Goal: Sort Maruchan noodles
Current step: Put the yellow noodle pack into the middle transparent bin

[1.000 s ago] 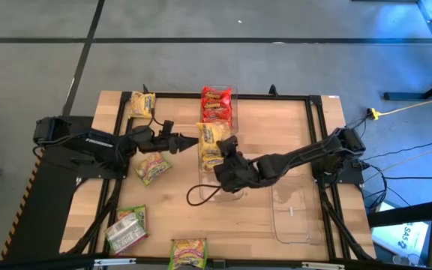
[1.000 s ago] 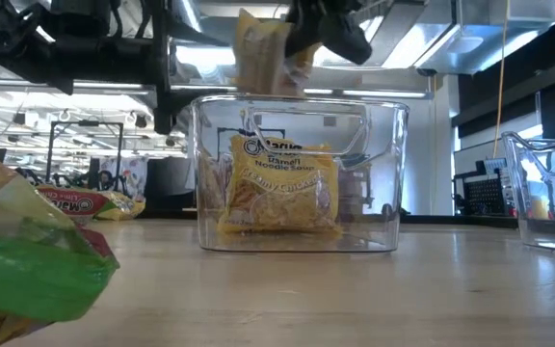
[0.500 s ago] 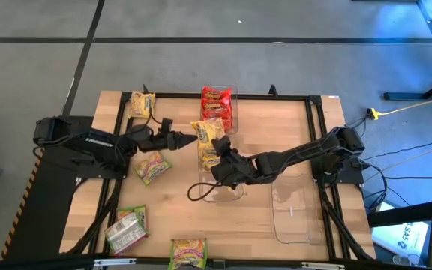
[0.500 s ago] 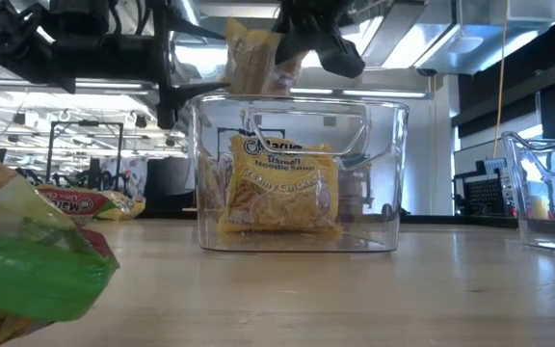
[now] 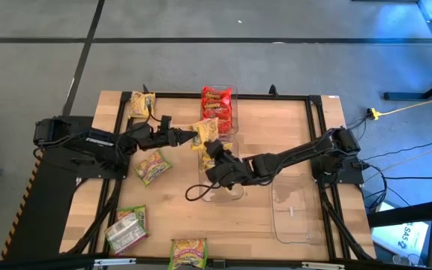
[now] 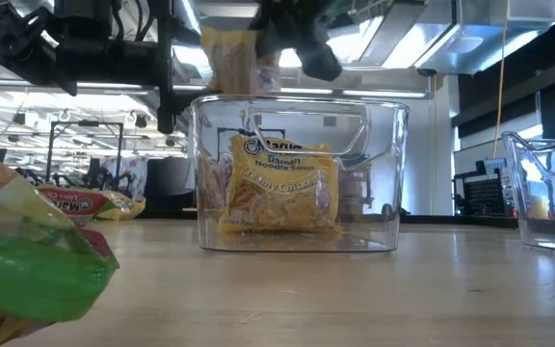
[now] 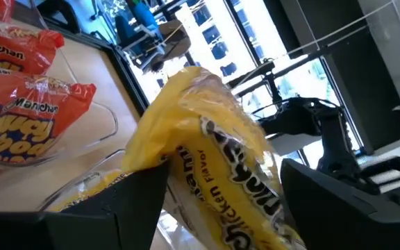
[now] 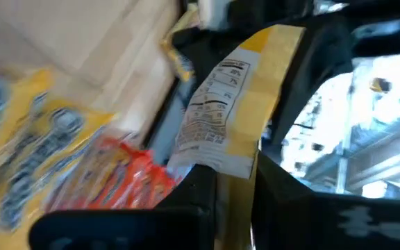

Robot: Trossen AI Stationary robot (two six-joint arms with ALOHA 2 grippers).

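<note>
Crinkly yellow noodle packet (image 5: 207, 130) pinched in right fingers (image 8: 207, 187); left fingers (image 7: 134, 201) spread wide.

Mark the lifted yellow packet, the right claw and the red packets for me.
Lifted yellow packet (image 5: 207, 130), high view, wrapper middle.
Right claw (image 5: 211, 148), high view, between its fingertips.
Red packets (image 5: 217, 103), high view, top packet's face.

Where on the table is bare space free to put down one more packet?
Bare wood lies between the red-packet bin and the table's right rail, and between the green packet and the empty bin. The middle is crowded: both grippers meet at the yellow packet.
</note>
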